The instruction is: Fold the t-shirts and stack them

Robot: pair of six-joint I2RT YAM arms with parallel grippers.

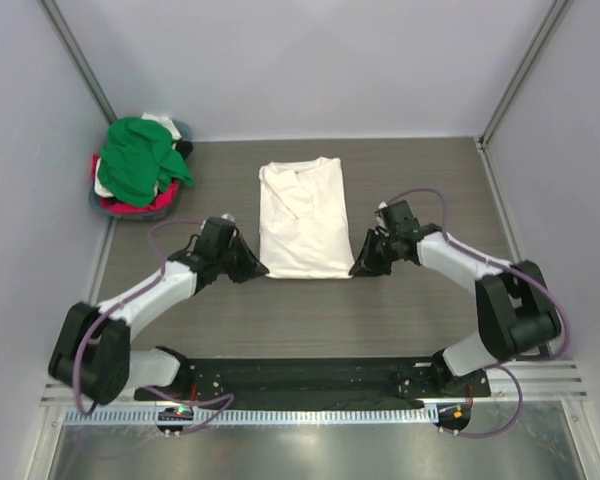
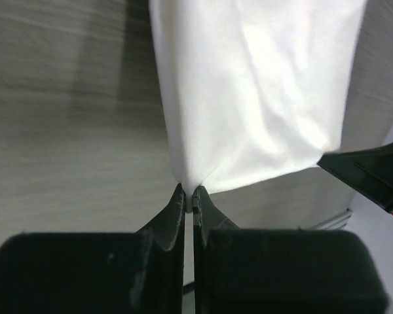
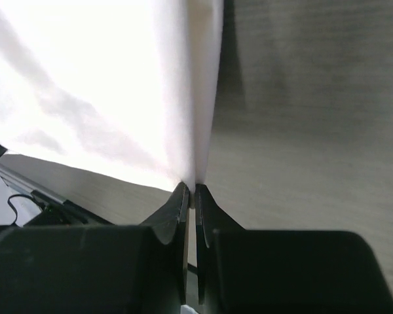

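Black fingers [image 2: 177, 212] of the left hand [image 2: 188, 191] are pressed together on the near left corner of the white shirt [image 2: 249, 98], a small peak of cloth caught between the tips. That shirt lies flat in a narrow strip at the middle of the worktop [image 1: 420, 300], collar at the far end, no print showing on its upper face. On its other near corner the right hand [image 3: 189, 188] is clamped just the same.

By my reckoning the step is folding the hem up to the collar. To do it well, both hands should rise together and level, keep the hem lightly stretched between them, carry it away over the cloth, and lay it edge on edge before letting go.

Only the wrist views prove that cloth is really pinched; from above, the left hand [image 1: 255, 272] and the right hand [image 1: 360, 268] hide the corners. Only the overhead view shows the whole shirt [image 1: 302, 220] and the heap of shirts [image 1: 135, 165], green on top, waiting at the far left corner
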